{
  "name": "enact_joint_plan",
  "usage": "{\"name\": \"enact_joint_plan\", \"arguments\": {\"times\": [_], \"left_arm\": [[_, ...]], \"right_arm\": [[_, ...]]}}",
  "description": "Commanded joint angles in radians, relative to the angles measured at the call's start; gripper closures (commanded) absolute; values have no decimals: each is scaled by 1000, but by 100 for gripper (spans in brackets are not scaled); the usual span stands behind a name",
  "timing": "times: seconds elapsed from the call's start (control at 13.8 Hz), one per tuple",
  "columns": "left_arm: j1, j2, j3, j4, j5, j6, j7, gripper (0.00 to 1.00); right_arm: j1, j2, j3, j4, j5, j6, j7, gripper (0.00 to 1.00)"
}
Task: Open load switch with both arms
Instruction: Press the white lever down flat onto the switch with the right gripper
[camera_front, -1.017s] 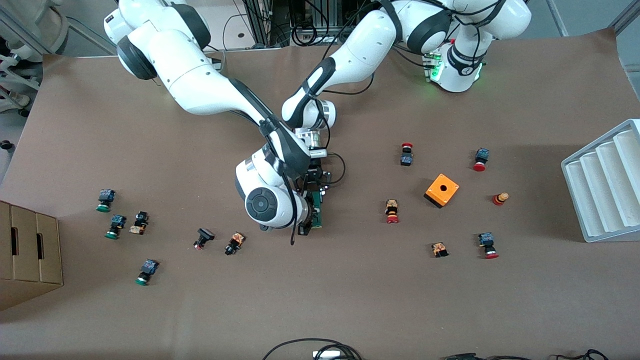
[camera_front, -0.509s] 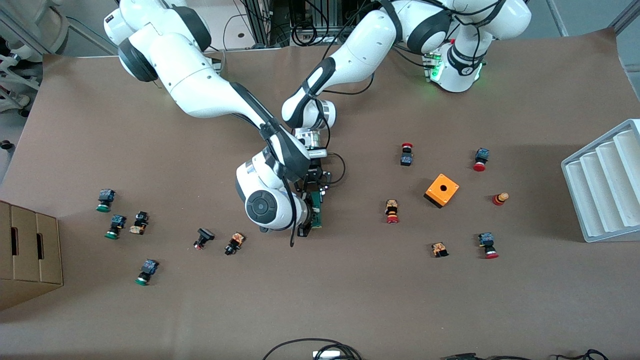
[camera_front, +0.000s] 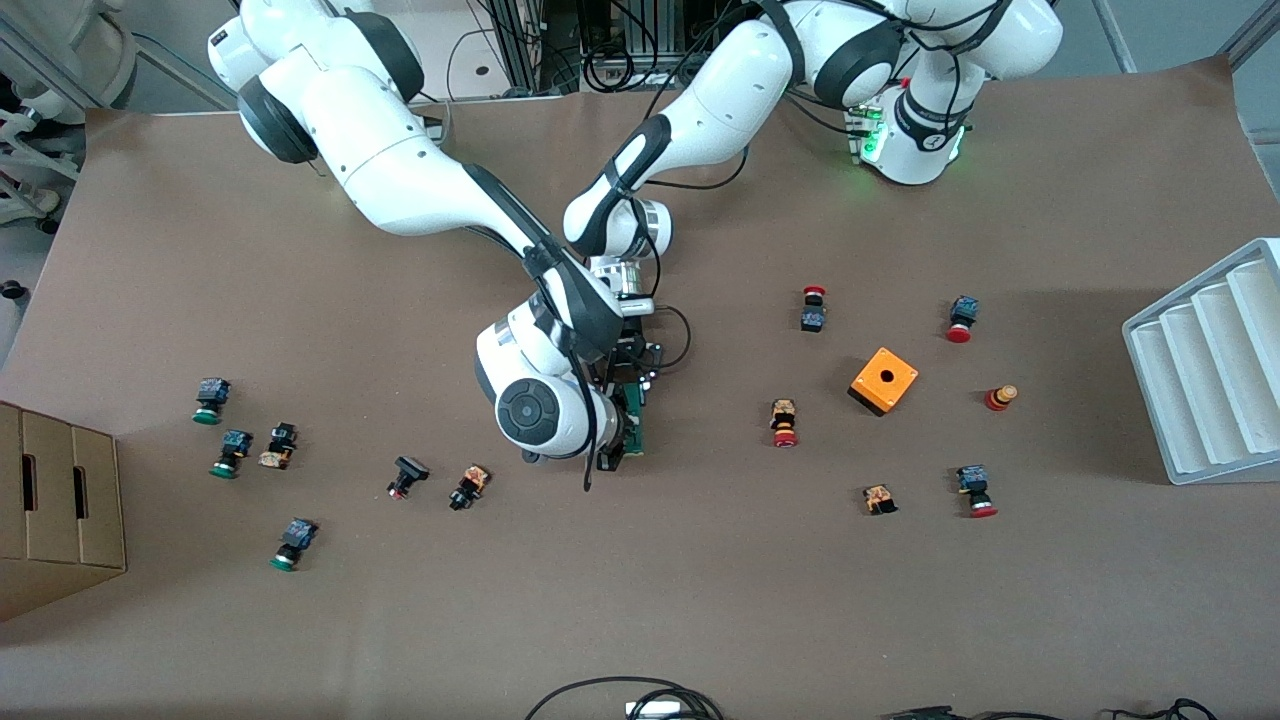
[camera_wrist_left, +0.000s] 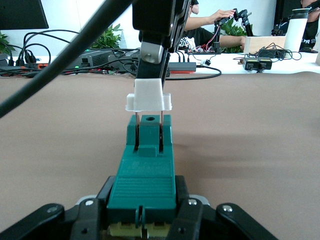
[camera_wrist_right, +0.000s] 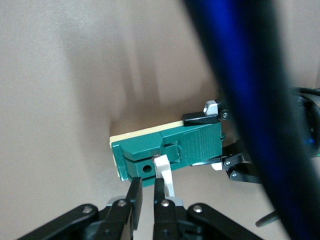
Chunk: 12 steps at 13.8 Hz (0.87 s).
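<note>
Patience pays here: with the left gripper clamped on one end of the load switch at mid-counter and the right gripper pinching its white block, you lift straight, keeping the body pinned.

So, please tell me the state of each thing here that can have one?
Slim green rectangular load switch: lying flat, its white block lifted on two pins.
Left hand: shut on the switch's end.
Right hand: shut on the white block.
</note>
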Motion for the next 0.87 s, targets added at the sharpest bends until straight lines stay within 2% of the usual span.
{"name": "enact_joint_plan", "arguments": {"times": [0.0,0.8], "left_arm": [[7,16,-4,21,7,8,14,48],[7,16,-4,20,7,8,14,48]], "right_arm": [[-4,-36,11,-51,-22,0,-1,83],[-1,-94,14,-141,-22,-8,-28,83]]}}
